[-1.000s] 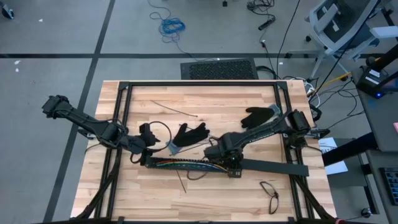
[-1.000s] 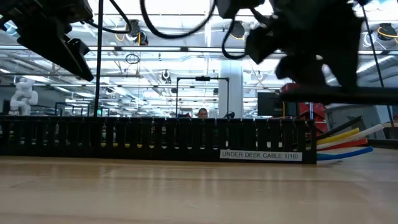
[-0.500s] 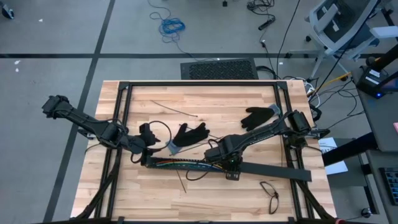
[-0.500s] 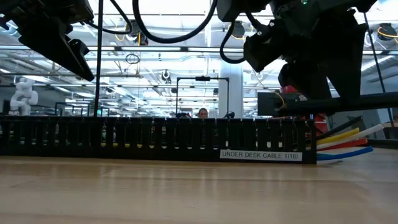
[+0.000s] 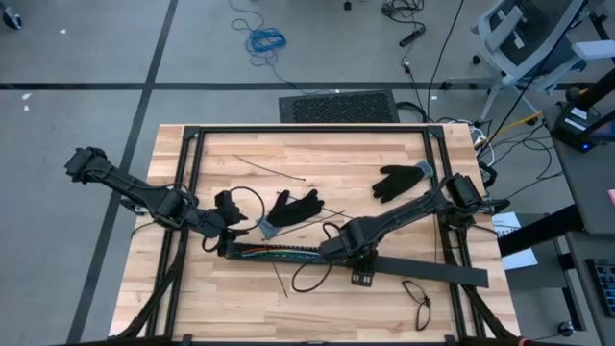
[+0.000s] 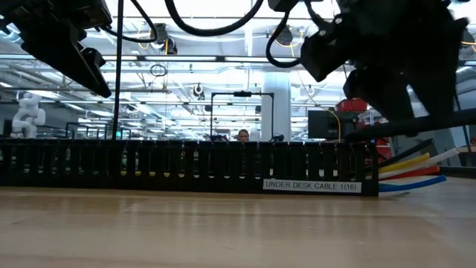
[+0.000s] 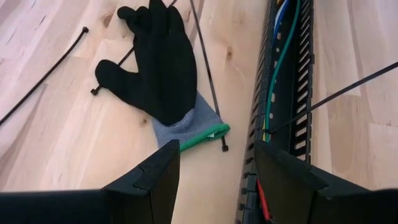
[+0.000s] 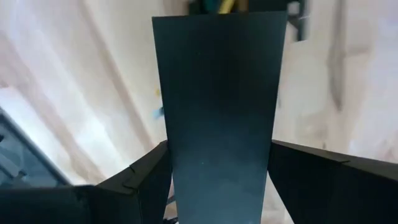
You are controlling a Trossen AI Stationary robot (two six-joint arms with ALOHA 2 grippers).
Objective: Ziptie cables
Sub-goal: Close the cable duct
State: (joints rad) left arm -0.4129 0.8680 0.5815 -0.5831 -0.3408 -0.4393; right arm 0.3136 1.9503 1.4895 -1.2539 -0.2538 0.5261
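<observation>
Right tool is clamped on a flat black cover strip; left tool, apparently released, hangs beside the slotted duct. Cables lie inside it, a zip tie already looped round them.

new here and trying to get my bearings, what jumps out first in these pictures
The right tool grips a long flat black cover strip, held slantwise over the wooden table's near right part. Beside it, a long black slotted cable tray holds coloured wires, the left tool at its end. Two black fabric gloves lie behind.
</observation>
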